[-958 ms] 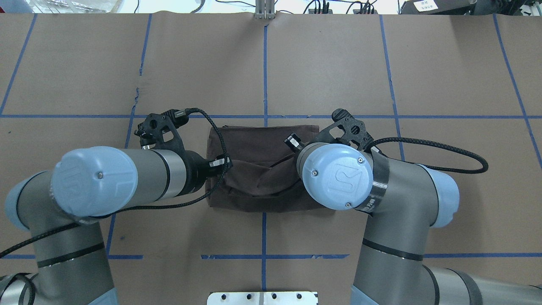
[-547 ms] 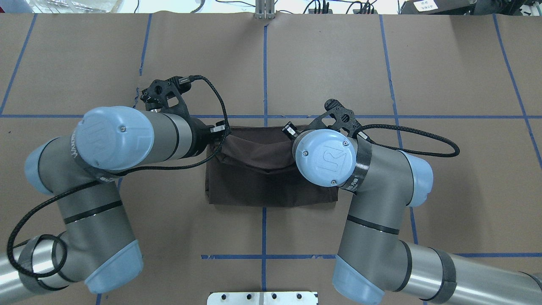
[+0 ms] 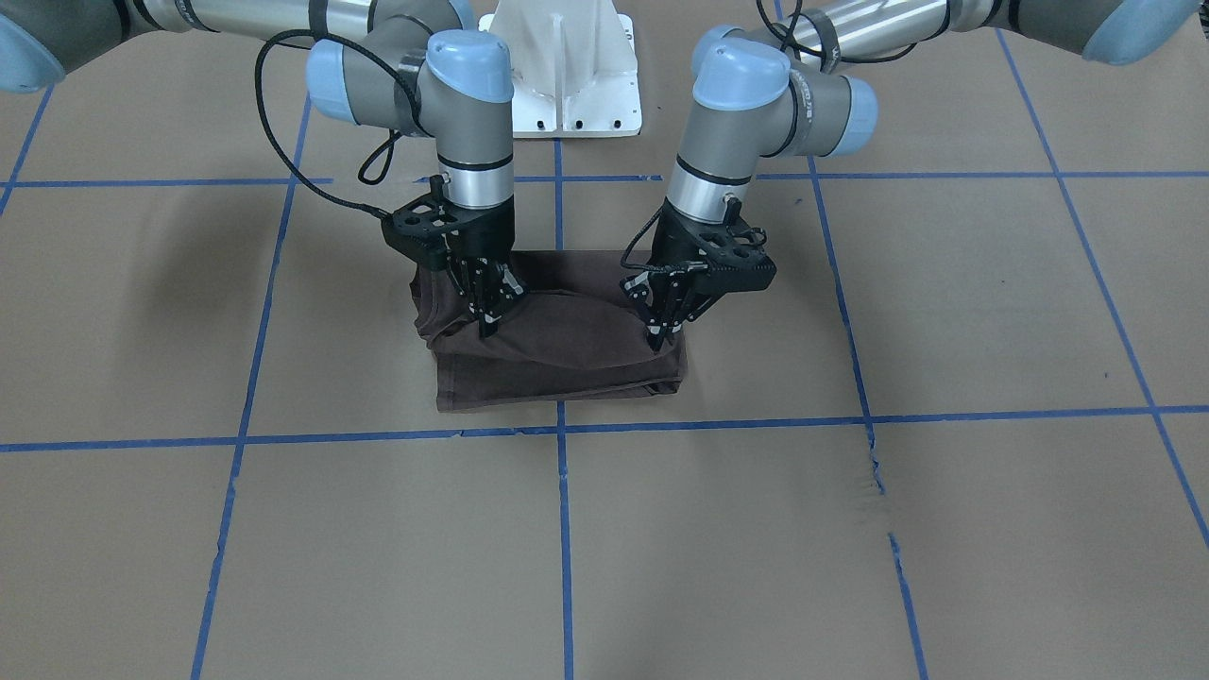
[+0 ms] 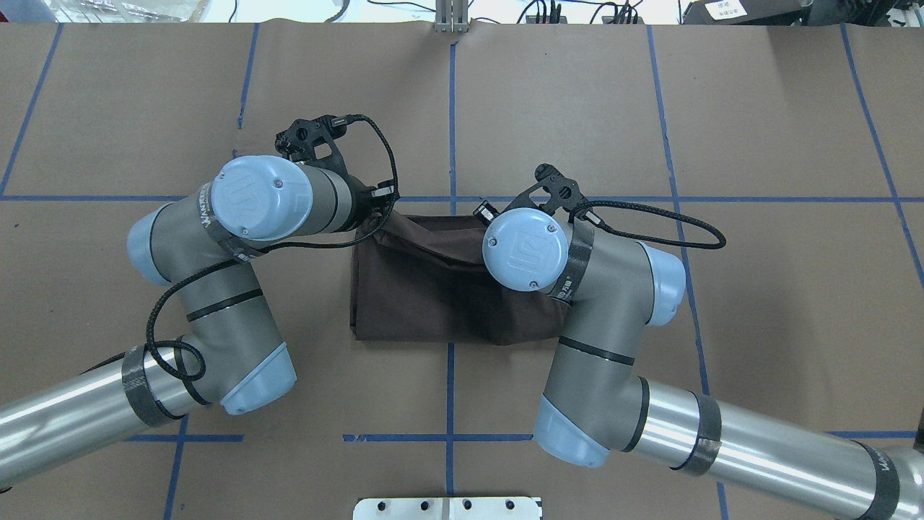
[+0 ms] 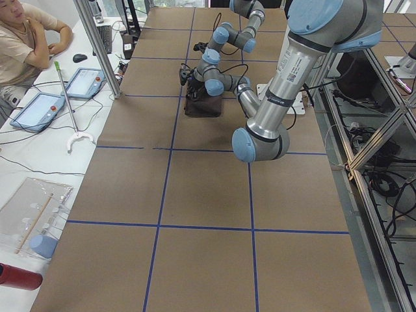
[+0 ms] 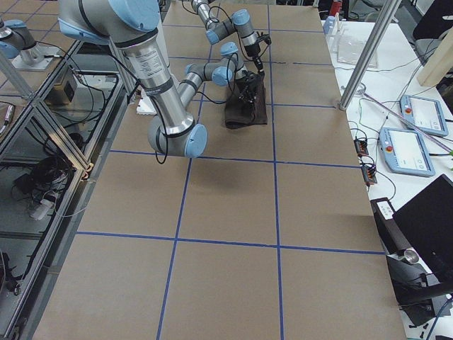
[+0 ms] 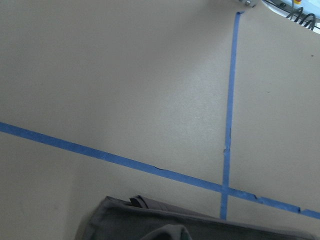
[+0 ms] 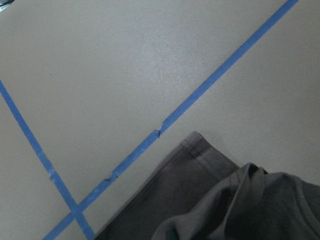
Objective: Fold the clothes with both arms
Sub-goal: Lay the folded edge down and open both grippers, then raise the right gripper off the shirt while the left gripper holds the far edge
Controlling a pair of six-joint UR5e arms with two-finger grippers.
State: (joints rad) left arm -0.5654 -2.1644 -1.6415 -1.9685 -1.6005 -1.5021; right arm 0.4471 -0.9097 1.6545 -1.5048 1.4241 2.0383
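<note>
The dark brown T-shirt (image 3: 557, 368) lies as a folded rectangle on the brown paper table, and it also shows in the overhead view (image 4: 433, 303). Its near layer is lifted and drawn over the lower layer. My left gripper (image 3: 658, 338) is shut on the raised fabric at the front view's right. Across from it, my right gripper (image 3: 488, 326) is shut on the same raised edge. From overhead, the left arm (image 4: 253, 198) and right arm (image 4: 523, 249) partly hide both grippers. Each wrist view catches some cloth, the left a T-shirt edge (image 7: 200, 227) and the right a T-shirt corner (image 8: 210, 200).
Blue tape lines (image 4: 451, 108) grid the paper. The white pedestal base (image 3: 564, 66) stands behind the shirt. A seated person (image 5: 26, 45), tablets (image 5: 36, 110) and a metal post (image 5: 97, 45) sit beyond the table's far edge.
Both arms have swung away from the robot's base, carrying the gripped shirt edge from the middle of the cloth toward its far edge. The folded-over layer now covers more of the far half.
</note>
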